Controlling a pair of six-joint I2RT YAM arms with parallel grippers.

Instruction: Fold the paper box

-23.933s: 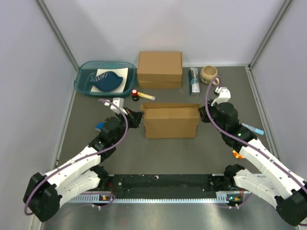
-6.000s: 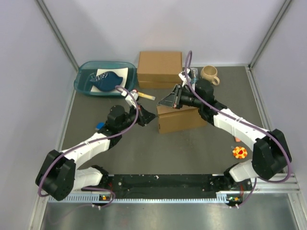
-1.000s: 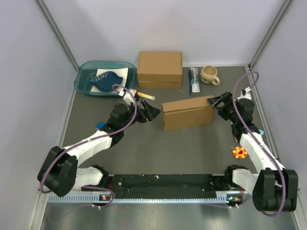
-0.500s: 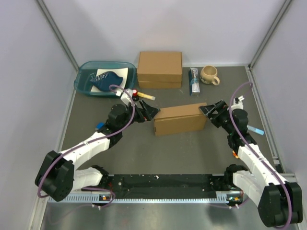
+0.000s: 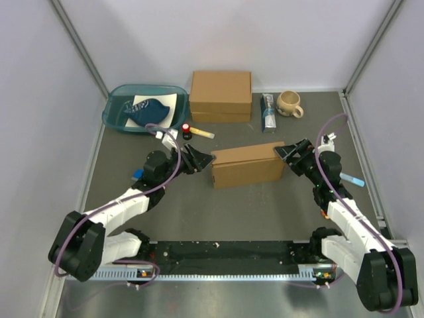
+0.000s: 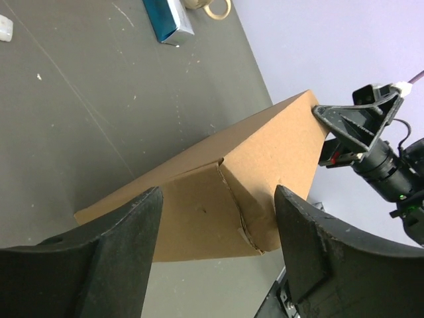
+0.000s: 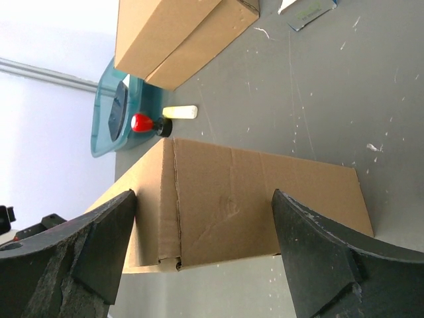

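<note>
The paper box [image 5: 248, 165] stands folded up as a shallow brown carton in the middle of the table, slightly turned. My left gripper [image 5: 201, 159] is at its left end, jaws open. In the left wrist view the carton's end face [image 6: 218, 212] lies just ahead between the fingers, apart from both. My right gripper [image 5: 289, 152] is open at the carton's far right corner. The right wrist view shows the right end of the paper box [image 7: 265, 199] spanning the gap between the fingertips [image 7: 126, 205].
A thicker brown cardboard box [image 5: 220, 96] stands at the back. To its left is a teal tray [image 5: 116, 116] holding a dark blue object. A mug [image 5: 289, 103] and a blue packet [image 5: 267, 111] sit at the back right. A red-capped item [image 5: 187, 128] and a yellow stick [image 5: 202, 133] lie behind the left gripper.
The paper box has slid left and turned as the right gripper moved left with it. My left gripper has come down to the box's left end, its jaws a little narrower.
</note>
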